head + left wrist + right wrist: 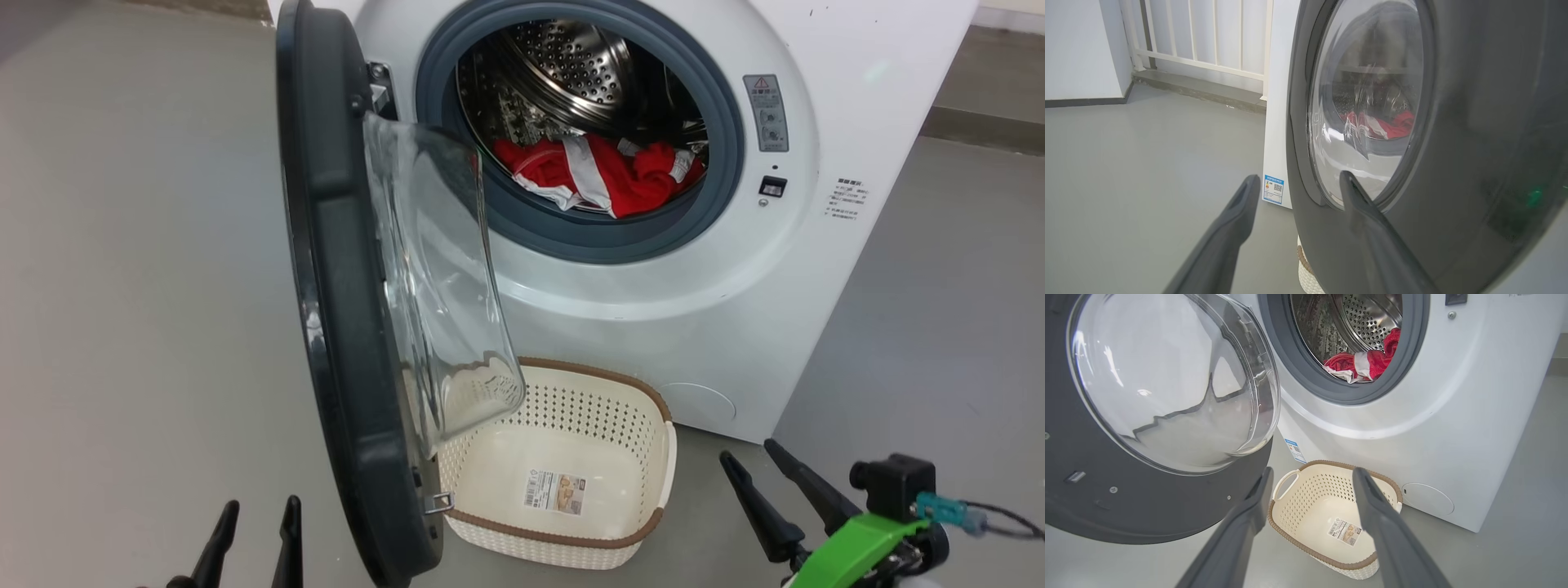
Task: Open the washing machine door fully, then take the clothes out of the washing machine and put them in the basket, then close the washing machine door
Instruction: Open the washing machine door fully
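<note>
The white washing machine [694,310] stands ahead with its door [343,269] swung out, edge-on toward me. Red and white clothes [600,171] lie in the steel drum. The basket [563,535] sits on the floor below the opening, with nothing in it. My left gripper [255,510] is open at the lower left, outside the door; its wrist view shows the door's outer face [1474,143] close by and the clothes [1396,124] through the glass. My right gripper [749,459] is open at the lower right, over the floor beside the basket [1327,498]; its wrist view shows the clothes [1367,361].
Grey floor [139,245] stretches to the left of the door and to the right of the machine. A white railing [1208,41] on a low ledge runs behind the machine. A blue label [1273,189] marks the machine's lower corner.
</note>
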